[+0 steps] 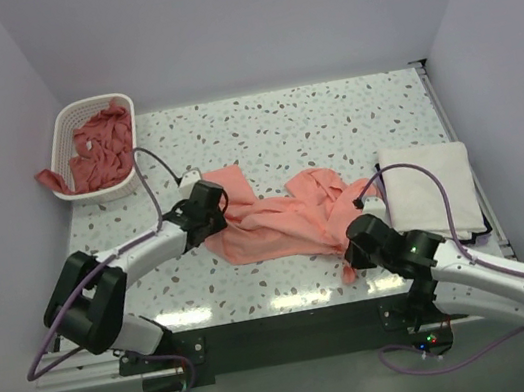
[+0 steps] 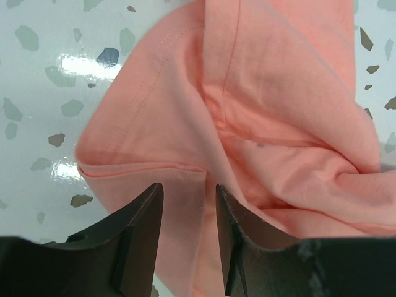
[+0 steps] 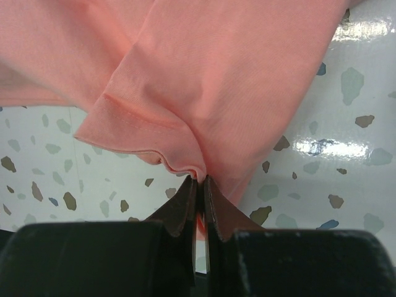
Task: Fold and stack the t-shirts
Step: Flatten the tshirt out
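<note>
Pinches a hem of the crumpled salmon-pink t-shirt [image 1: 276,219], sprawled across the middle of the speckled desk [image 1: 329,113], between tightly closed right fingers [image 3: 179,213], and straddles its left edge with narrowly parted left fingers [image 2: 139,235], cloth between them unclamped.

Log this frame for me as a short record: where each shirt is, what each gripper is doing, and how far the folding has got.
in work: pink t-shirt, crumpled and unfolded, mid-table
left gripper: jaws apart, astride the shirt's left end
right gripper: shut on a hem at the shirt's near right end
stack: white t-shirt, folded flat, right side of the table
waiting: pink t-shirts heaped in the basket, far left corner, one hanging over its rim
progress: one folded; the current one not yet
</note>
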`<action>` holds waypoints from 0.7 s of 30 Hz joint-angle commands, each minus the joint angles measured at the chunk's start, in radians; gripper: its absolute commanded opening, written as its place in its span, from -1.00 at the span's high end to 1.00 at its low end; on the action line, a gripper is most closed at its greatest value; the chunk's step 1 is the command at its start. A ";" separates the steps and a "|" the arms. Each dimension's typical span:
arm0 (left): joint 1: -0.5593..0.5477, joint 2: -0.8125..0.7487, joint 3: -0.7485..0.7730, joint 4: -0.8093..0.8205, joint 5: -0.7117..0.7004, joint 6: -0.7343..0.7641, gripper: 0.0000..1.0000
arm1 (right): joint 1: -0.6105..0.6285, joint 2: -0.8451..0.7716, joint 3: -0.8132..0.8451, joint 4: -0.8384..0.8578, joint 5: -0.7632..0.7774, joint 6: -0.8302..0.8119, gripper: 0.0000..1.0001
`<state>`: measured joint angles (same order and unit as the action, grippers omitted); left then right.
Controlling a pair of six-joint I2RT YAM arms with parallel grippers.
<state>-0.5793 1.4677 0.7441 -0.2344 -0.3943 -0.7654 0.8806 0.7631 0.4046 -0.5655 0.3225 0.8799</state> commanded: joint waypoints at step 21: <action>-0.034 0.045 0.058 -0.059 -0.110 -0.021 0.72 | 0.000 -0.036 -0.007 0.007 0.015 0.024 0.96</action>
<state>-0.6094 1.5566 0.7773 -0.2764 -0.4553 -0.7689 0.8806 0.7429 0.4034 -0.5655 0.3225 0.8829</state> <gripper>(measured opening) 0.192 0.060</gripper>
